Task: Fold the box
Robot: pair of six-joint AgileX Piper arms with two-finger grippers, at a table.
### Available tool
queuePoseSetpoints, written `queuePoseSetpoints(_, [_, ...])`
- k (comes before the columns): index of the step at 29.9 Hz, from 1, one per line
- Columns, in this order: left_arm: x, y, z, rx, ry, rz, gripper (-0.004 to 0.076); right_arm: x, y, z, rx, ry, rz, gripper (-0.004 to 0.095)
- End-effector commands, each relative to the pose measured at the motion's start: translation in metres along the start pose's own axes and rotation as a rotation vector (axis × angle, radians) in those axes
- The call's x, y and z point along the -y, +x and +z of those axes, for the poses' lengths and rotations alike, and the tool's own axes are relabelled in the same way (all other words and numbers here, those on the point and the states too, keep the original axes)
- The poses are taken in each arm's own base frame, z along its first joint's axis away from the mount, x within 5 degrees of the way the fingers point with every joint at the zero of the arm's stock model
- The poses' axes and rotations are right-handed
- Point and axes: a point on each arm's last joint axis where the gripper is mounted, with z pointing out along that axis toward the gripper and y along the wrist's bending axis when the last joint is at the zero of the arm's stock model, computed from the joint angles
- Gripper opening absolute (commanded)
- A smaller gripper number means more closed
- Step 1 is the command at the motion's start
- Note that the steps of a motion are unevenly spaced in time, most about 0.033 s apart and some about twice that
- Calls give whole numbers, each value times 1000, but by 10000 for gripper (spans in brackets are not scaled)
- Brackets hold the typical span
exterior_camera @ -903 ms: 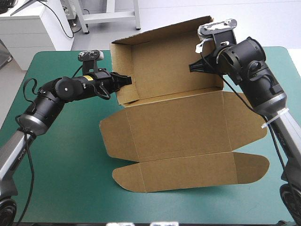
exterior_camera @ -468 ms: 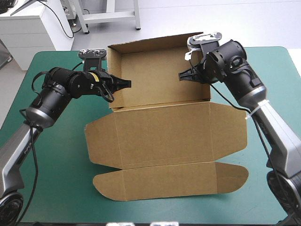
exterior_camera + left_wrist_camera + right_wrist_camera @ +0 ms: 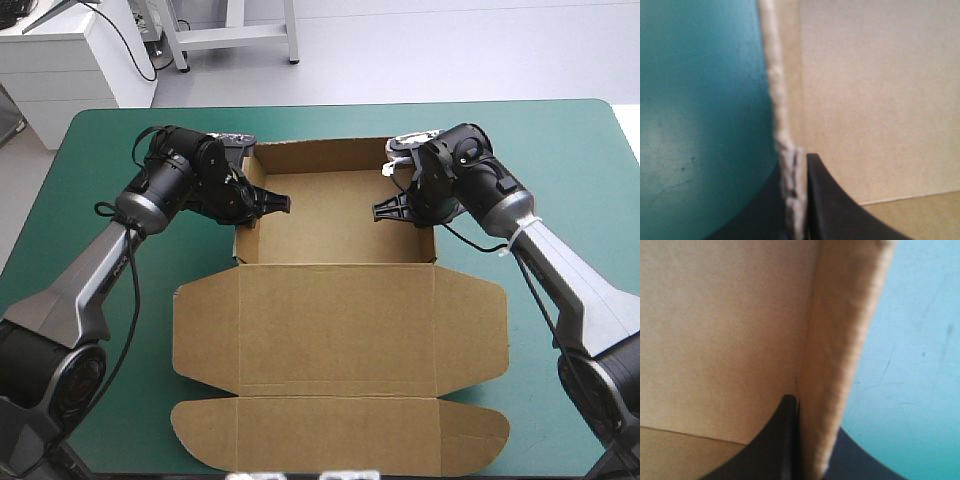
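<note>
Your left hand [image 3: 278, 204] clamps the box's [image 3: 340, 310] left end wall, your right hand [image 3: 381, 212] the right; the tray's length runs between them.

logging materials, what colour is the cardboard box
Plain brown cardboard box, clearest in the high view.

A: Where can you reach into the box [image 3: 338, 290]?
B: From straight above, you drop onto the tray floor [image 3: 330, 215], between the left gripper [image 3: 272, 205] and the right gripper [image 3: 384, 211]. They pinch the left wall [image 3: 240, 245] and right wall [image 3: 433, 245], blocking both sides.
A: And around it?
B: You have bare teal-green cover [image 3: 150, 400] left and right; the flat lid [image 3: 340, 350] fills the near middle.
</note>
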Motion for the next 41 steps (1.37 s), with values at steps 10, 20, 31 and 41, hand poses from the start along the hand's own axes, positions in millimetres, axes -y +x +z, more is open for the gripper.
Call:
queuePoseSetpoints(10, [8, -1, 24, -123, 5, 7, -8, 18, -3, 15, -68, -111, -20, -2])
queuePoseSetpoints(20, [8, -2, 42, -159, -12, 7, -8, 15, -6, 49, -145, -87, -30, -2])
queuePoseSetpoints(31, [8, -2, 42, -160, -3, 83, 198, 24, -8, 60, -163, -40, -33, 42])
queuePoseSetpoints(41, [11, -11, 30, -109, 9, 85, 457, 29, -11, 58, -154, -57, -2, 539])
